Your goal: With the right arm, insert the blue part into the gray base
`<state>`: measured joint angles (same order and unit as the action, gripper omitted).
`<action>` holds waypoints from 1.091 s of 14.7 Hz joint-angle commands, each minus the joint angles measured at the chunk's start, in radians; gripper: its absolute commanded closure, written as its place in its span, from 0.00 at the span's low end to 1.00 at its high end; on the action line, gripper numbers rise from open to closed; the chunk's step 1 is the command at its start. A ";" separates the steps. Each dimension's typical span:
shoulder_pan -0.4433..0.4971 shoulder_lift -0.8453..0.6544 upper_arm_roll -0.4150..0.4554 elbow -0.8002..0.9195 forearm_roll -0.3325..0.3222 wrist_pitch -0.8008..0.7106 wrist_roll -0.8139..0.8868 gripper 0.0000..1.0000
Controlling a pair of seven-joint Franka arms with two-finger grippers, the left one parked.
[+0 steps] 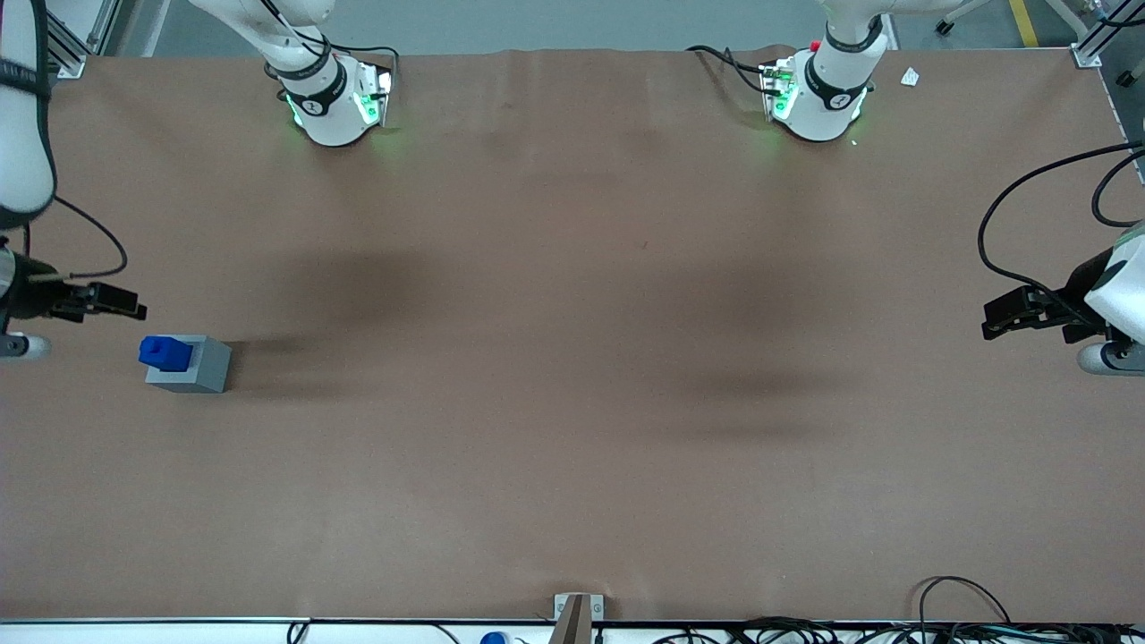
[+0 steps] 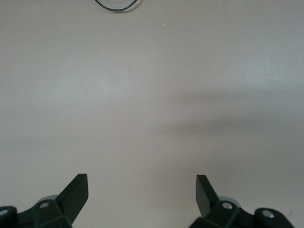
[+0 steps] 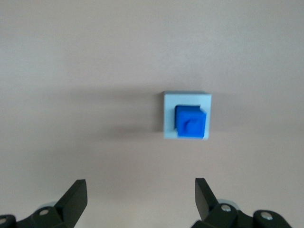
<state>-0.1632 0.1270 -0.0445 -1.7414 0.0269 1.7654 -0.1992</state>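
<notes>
A: Which step now?
B: I judge insertion done. The blue part [image 3: 190, 122] sits in the recess of the gray base [image 3: 168, 118], near the working arm's edge of the bench [image 1: 572, 447].
A: Pincer?
B: The pincer [image 3: 140, 202] is wide open, holds nothing, above and apart from the base. Next, imo: only check seating, then park.
</notes>
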 commanded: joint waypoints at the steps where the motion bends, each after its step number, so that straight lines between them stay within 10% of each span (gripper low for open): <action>1: 0.050 -0.093 -0.001 -0.023 0.008 -0.070 0.086 0.00; 16: 0.171 -0.271 -0.006 0.032 0.011 -0.216 0.218 0.00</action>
<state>0.0081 -0.1374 -0.0454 -1.7322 0.0271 1.5658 0.0010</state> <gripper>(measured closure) 0.000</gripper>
